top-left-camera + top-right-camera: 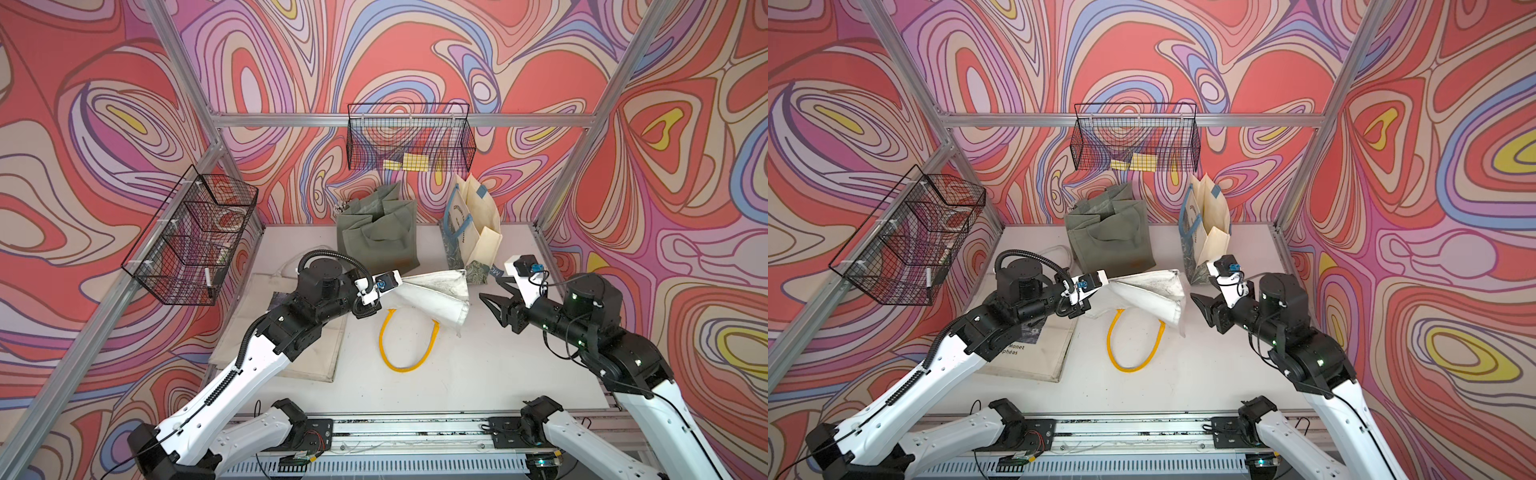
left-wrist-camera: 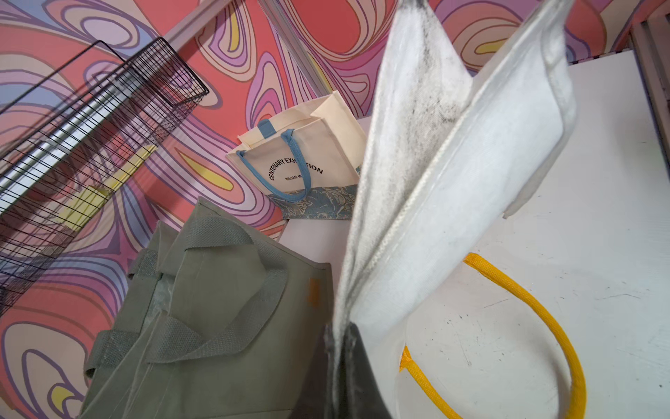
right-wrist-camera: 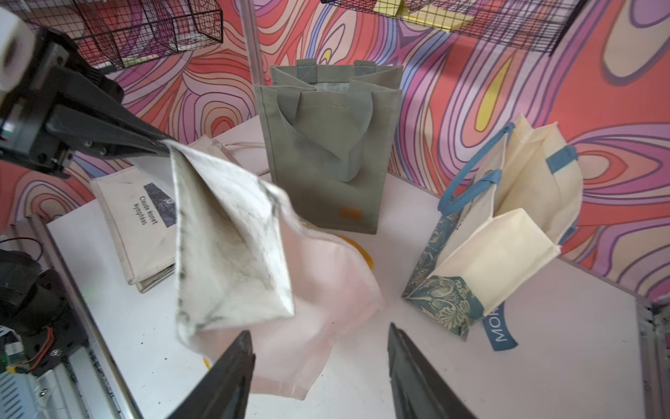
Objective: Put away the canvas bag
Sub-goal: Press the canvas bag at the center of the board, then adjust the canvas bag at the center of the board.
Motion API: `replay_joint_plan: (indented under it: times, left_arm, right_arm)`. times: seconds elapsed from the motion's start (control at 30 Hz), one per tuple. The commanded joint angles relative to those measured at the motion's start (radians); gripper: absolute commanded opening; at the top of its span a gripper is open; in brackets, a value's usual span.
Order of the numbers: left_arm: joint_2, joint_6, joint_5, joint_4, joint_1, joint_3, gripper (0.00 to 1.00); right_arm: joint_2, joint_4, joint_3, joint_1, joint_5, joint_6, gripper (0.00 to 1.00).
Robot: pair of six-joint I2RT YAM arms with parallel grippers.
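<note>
The canvas bag [image 1: 436, 291] is white and smudged, with yellow rope handles [image 1: 405, 368] lying on the table below it. My left gripper [image 1: 400, 286] is shut on one corner and holds the bag up off the table; in the left wrist view the cloth [image 2: 453, 174] is pinched between the dark jaws of that gripper [image 2: 342, 348]. Just right of the bag's free end, my right gripper [image 1: 489, 287] is open. The right wrist view shows the bag [image 3: 232, 246] hanging ahead of this gripper [image 3: 319, 328], with nothing between its fingers.
A green bag [image 1: 378, 232] and a cream bag with blue handles [image 1: 473, 224] stand at the back. A flat printed tote [image 1: 291, 353] lies under my left arm. Wire baskets hang on the back wall [image 1: 409, 137] and on the left wall [image 1: 191, 237].
</note>
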Motion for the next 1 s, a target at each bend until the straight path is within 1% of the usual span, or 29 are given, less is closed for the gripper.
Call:
replay_joint_plan:
  times: [0.0, 0.07, 0.17, 0.23, 0.3, 0.37, 0.43, 0.5, 0.53, 0.67, 0.73, 0.83, 0.97]
  left_arm:
    - [-0.026, -0.024, 0.128, 0.147, 0.014, 0.0, 0.0]
    - [-0.024, -0.023, 0.148, 0.164, 0.016, 0.001, 0.0]
    - [-0.02, -0.029, 0.166, 0.176, 0.016, 0.007, 0.0]
    - [-0.019, -0.043, 0.172, 0.191, 0.016, 0.006, 0.0]
    - [-0.015, -0.058, 0.176, 0.205, 0.016, 0.003, 0.0]
    - [-0.01, -0.071, 0.186, 0.21, 0.016, 0.002, 0.0]
    - [-0.007, -0.087, 0.194, 0.221, 0.016, 0.001, 0.0]
    - [-0.003, -0.096, 0.199, 0.227, 0.016, 0.0, 0.0]
    - [-0.002, -0.094, 0.195, 0.223, 0.016, 0.001, 0.0]
    - [-0.009, -0.067, 0.13, 0.195, 0.016, 0.008, 0.0]
    - [-0.005, -0.046, 0.096, 0.176, 0.016, 0.019, 0.0]
    - [0.016, -0.034, 0.04, 0.16, 0.018, 0.038, 0.0]
    - [0.041, -0.041, 0.016, 0.18, 0.022, 0.045, 0.0]
  right_arm:
    - [-0.011, 0.018, -0.052, 0.002, 0.063, 0.049, 0.51]
    - [-0.005, 0.022, -0.086, 0.002, 0.049, 0.063, 0.44]
    - [0.018, 0.053, -0.132, 0.002, -0.01, 0.071, 0.35]
    - [0.037, 0.095, -0.163, 0.001, -0.079, 0.072, 0.33]
    - [0.063, 0.161, -0.189, 0.002, -0.204, 0.073, 0.3]
    - [0.087, 0.228, -0.199, 0.002, -0.306, 0.085, 0.29]
    - [0.11, 0.302, -0.215, 0.002, -0.339, 0.116, 0.29]
    - [0.131, 0.333, -0.223, 0.002, -0.327, 0.125, 0.29]
    - [0.14, 0.328, -0.218, 0.002, -0.295, 0.12, 0.29]
    - [0.121, 0.194, -0.169, 0.001, -0.073, 0.086, 0.28]
    - [0.077, 0.14, -0.161, 0.002, -0.014, 0.078, 0.28]
    - [-0.001, 0.09, -0.173, 0.002, 0.025, 0.119, 0.3]
    - [-0.061, 0.018, -0.165, 0.002, 0.007, 0.172, 0.29]
